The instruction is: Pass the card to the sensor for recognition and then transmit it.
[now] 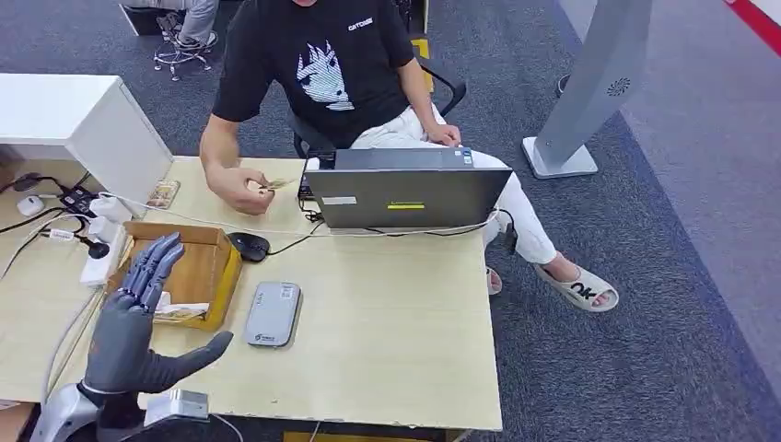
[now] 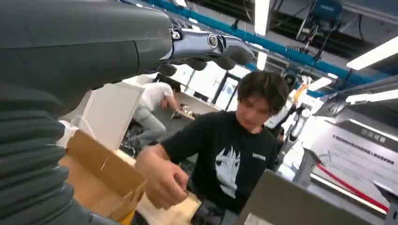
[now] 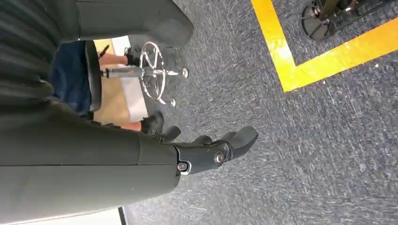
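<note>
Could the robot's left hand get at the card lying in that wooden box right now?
Probably yes. The left hand hovers open right over the wooden box, whose top is open, and the card lies near the hand with nothing over it.

I am seeing even, bright overhead light in the head view; the desk (image 1: 387,322) is showing only soft, faint shadows under the laptop (image 1: 405,195). In the left wrist view, ceiling light strips (image 2: 375,55) above the person (image 2: 234,154) are blowing out to white glare, and that person is showing fairly clearly. The left hand (image 2: 206,47) near the lens is looking soft. In the right wrist view, the carpet (image 3: 305,154) is showing sharp texture.
</note>
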